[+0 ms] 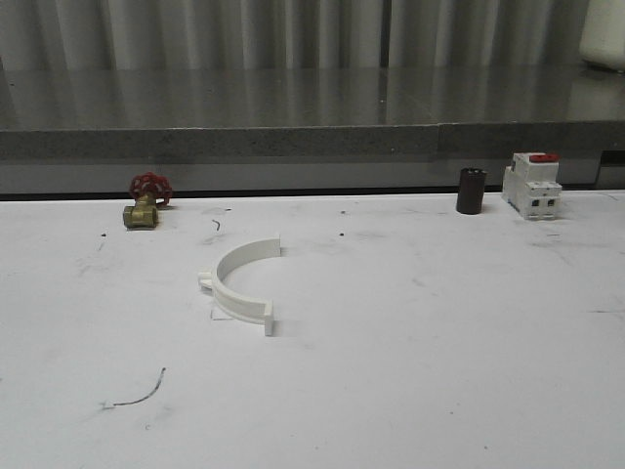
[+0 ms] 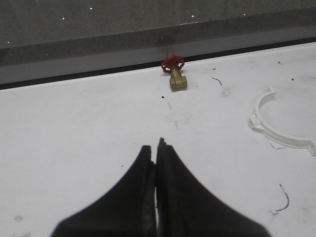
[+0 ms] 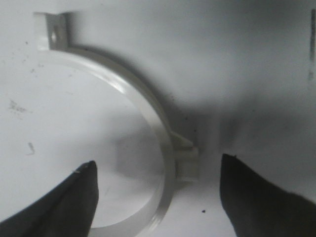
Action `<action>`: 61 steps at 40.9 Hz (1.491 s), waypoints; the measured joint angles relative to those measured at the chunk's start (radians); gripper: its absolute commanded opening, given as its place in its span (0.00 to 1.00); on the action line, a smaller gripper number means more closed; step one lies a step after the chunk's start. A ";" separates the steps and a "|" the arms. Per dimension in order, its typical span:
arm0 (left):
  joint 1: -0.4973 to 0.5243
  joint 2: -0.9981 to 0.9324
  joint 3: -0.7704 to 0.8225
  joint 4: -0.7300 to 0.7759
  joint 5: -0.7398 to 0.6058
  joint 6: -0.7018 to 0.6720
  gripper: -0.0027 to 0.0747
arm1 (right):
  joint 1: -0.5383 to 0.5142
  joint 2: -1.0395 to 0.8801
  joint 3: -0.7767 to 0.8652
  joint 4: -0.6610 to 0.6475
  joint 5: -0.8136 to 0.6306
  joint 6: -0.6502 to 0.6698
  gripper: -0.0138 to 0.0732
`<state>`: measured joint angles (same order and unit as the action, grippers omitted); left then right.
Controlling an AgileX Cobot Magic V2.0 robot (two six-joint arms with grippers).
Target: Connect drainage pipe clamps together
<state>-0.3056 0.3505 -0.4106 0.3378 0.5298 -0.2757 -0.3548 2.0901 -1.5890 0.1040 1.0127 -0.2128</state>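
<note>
Plainly, the left gripper (image 2: 156,148) hangs with jaws pressed together, empty, above the bare worktop (image 1: 439,342), while the right gripper (image 3: 158,173) spreads its jaws wide astride the side lug of a drainage pipe clamp (image 3: 143,98). Closing off-centre could skid the smooth, white, half-ring band with drilled end tab, lying flat mid-worktop

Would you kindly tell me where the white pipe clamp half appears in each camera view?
Front view: clamp half on the table, left of centre.
Left wrist view: at the right edge.
Right wrist view: a clamp half lies between the open right gripper fingers; it is not the same piece.
Shared landmark: brass valve, in the front and left wrist views.
</note>
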 measured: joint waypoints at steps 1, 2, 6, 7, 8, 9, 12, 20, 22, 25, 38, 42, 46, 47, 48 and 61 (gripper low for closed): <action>0.000 0.000 0.000 0.000 0.000 0.000 0.01 | 0.000 0.003 0.000 0.000 0.000 -0.002 0.77; 0.000 0.000 0.000 0.000 0.000 0.000 0.01 | 0.000 0.008 0.000 0.000 0.000 -0.002 0.77; 0.000 0.000 0.000 0.000 0.000 0.000 0.01 | 0.000 0.024 0.000 0.000 0.000 -0.004 0.75; 0.000 0.000 0.000 0.000 0.000 0.000 0.01 | 0.000 0.026 -0.001 0.000 0.000 -0.004 0.73; 0.000 0.000 0.000 0.000 0.000 0.000 0.01 | 0.000 0.028 -0.002 -0.002 0.002 -0.004 0.70; 0.000 0.000 0.000 0.000 0.000 0.000 0.01 | 0.000 0.028 -0.003 -0.002 0.002 -0.004 0.68; 0.000 0.000 0.000 0.000 0.000 0.000 0.01 | 0.000 0.030 -0.006 -0.006 0.002 -0.006 0.60; 0.000 0.000 0.000 0.000 0.000 0.000 0.01 | -0.002 0.033 -0.007 -0.021 0.002 -0.006 0.43; 0.000 0.000 0.000 0.000 0.000 0.000 0.01 | -0.002 0.033 -0.007 -0.025 0.002 -0.006 0.40; 0.000 0.000 0.000 0.000 0.000 0.000 0.01 | -0.002 0.035 -0.010 -0.034 0.003 -0.006 0.36; 0.000 0.000 0.000 0.000 0.000 0.000 0.01 | -0.002 0.035 -0.009 -0.043 0.003 -0.006 0.35; 0.000 0.000 0.000 0.000 0.000 0.000 0.01 | -0.002 0.028 -0.009 -0.043 0.011 -0.006 0.35; 0.000 0.000 0.000 0.000 0.000 0.000 0.01 | 0.008 -0.003 -0.009 -0.051 0.020 0.014 0.35; 0.000 0.000 0.000 0.000 0.000 0.000 0.01 | 0.013 -0.013 -0.009 -0.057 0.022 0.024 0.35; 0.000 0.000 0.000 0.000 0.000 0.000 0.01 | 0.020 -0.027 -0.009 -0.066 0.027 0.042 0.35; 0.000 0.000 0.000 0.000 0.000 0.000 0.01 | 0.279 -0.119 -0.009 -0.183 0.115 0.325 0.35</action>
<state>-0.3056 0.3505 -0.4106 0.3378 0.5298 -0.2757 -0.0758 1.9714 -1.5984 -0.0789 1.1273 0.1119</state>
